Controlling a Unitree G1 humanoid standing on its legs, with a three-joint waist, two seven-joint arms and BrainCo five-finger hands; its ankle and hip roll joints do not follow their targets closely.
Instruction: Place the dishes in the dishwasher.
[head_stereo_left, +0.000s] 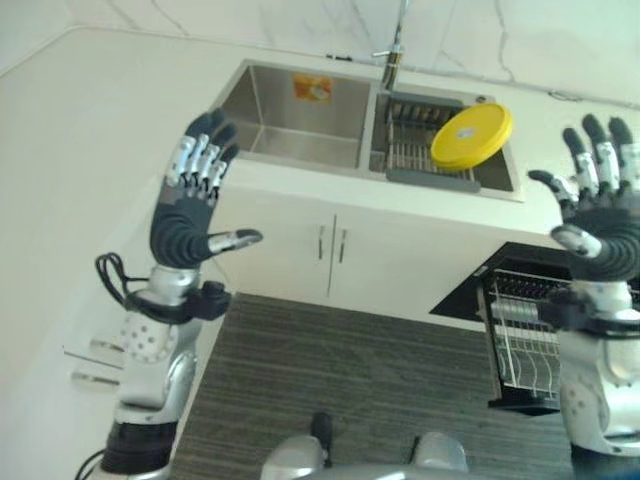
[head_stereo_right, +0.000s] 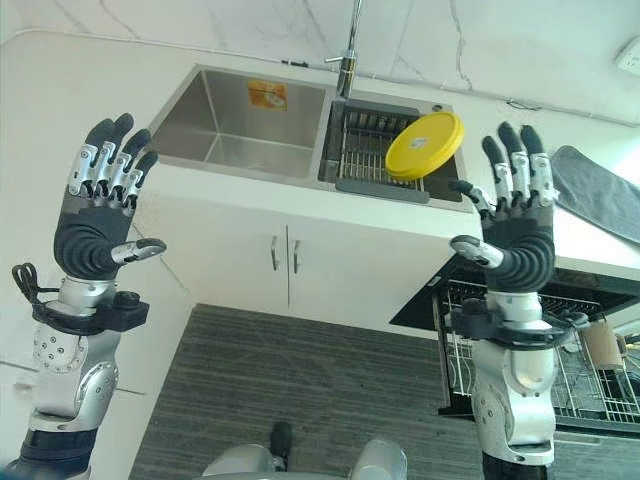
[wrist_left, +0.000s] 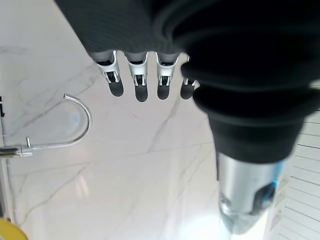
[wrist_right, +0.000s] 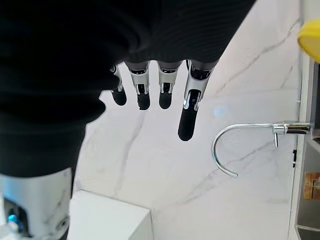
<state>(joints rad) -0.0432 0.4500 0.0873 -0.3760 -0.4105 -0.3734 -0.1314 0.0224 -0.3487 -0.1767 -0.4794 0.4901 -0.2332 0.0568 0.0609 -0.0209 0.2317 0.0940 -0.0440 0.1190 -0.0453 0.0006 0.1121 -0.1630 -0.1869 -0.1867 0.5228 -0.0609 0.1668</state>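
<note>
A yellow plate (head_stereo_left: 471, 136) leans tilted in the dish rack (head_stereo_left: 415, 148) set in the right basin of the steel sink (head_stereo_left: 300, 115). The dishwasher (head_stereo_right: 560, 330) stands open at the lower right, its wire rack (head_stereo_left: 525, 340) pulled out. My left hand (head_stereo_left: 192, 205) is raised in front of the counter, left of the sink, fingers straight and holding nothing. My right hand (head_stereo_right: 515, 225) is raised right of the plate, above the dishwasher, also open and holding nothing. Both hands are well apart from the plate.
A faucet (head_stereo_right: 348, 50) rises behind the sink. A grey mat (head_stereo_right: 600, 190) lies on the counter at the far right. White cabinet doors (head_stereo_left: 330, 250) sit under the sink, with a dark striped floor mat (head_stereo_left: 370, 380) in front.
</note>
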